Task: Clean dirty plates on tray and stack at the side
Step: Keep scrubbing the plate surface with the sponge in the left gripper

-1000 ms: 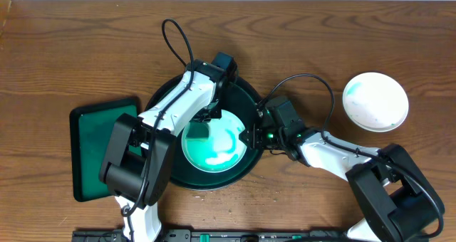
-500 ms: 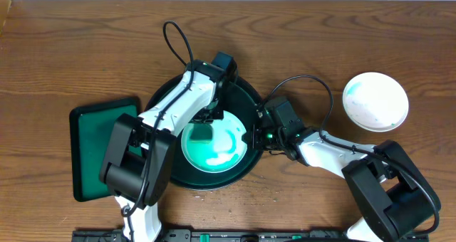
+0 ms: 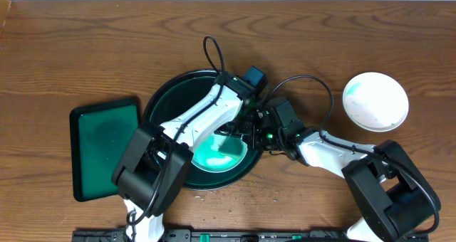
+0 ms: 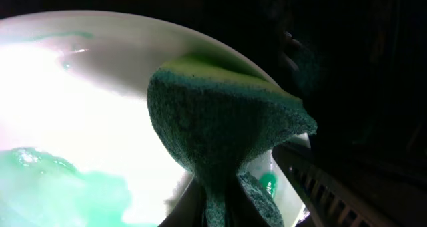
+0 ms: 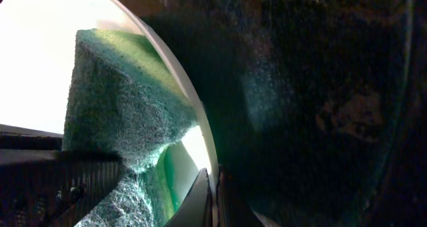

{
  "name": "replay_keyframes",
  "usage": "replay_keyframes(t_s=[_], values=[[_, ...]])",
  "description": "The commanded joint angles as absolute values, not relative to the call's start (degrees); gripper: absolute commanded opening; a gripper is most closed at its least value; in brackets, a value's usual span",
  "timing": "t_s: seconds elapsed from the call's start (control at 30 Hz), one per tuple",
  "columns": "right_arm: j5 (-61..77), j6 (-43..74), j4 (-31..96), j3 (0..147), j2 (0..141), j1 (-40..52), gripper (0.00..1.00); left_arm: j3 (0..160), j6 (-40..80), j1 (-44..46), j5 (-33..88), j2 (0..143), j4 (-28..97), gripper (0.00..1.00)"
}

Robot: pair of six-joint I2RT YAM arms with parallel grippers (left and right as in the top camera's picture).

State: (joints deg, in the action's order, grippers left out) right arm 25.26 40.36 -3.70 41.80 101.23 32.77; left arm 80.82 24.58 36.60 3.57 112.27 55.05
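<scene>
The left tool [image 4: 220,199] grips a green sponge [image 4: 227,120] at the right edge of the smeared plate [image 3: 212,155] in the tray [image 3: 158,103]; the right tool [image 5: 215,190] is pinched tight on that same rim.

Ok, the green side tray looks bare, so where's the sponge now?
In the left wrist view the sponge is pinched in the left gripper, against the smeared plate near its right rim, on the round tray.

The worktop [image 3: 71,50] is matt brown wood with clear grain. The plate [image 3: 214,156] is smooth, glossy white under wet teal smears. The sponge [image 4: 220,127] is rough, fibrous green. The tray [image 3: 171,100] looks like dark, smooth plastic.
</scene>
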Motion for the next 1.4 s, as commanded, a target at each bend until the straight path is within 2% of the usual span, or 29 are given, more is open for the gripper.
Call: replay_keyframes(t_s=[0.0,0.37,0.73,0.77,0.8,0.83,0.9,1.1,1.37], values=[[22.52,39.99,0.36,41.41,98.85,33.28,0.02,81.93,24.27,35.66,5.56,111.57,54.78,0.07],[9.02,30.46,14.63,41.78,84.38,33.32,0.01,81.87,24.16,31.75,1.91,111.57,53.91,0.07],[9.56,30.13,15.11,41.8,87.33,34.35,0.01,81.1,24.05,30.92,1.91,111.57,54.13,0.07],[9.96,30.13,14.2,41.8,88.12,34.68,0.03,81.1,24.05,30.92,1.89,111.57,54.13,0.07],[10.9,30.11,12.91,41.8,88.86,35.0,0.09,81.1,24.05,30.92,1.89,111.57,54.13,0.07],[11.6,30.11,11.77,41.8,89.34,35.29,0.22,81.1,24.05,30.92,1.91,111.57,54.13,0.07],[12.49,30.13,8.97,41.8,90.19,35.73,0.3,81.1,24.05,30.92,1.91,111.57,54.13,0.07],[12.49,33.23,2.68,41.8,94.15,36.53,0.29,81.1,24.05,30.92,1.91,111.57,54.15,0.07],[13.19,35.79,1.08,41.8,98.15,36.42,0.27,81.1,24.03,30.92,1.91,111.57,54.15,0.07]])
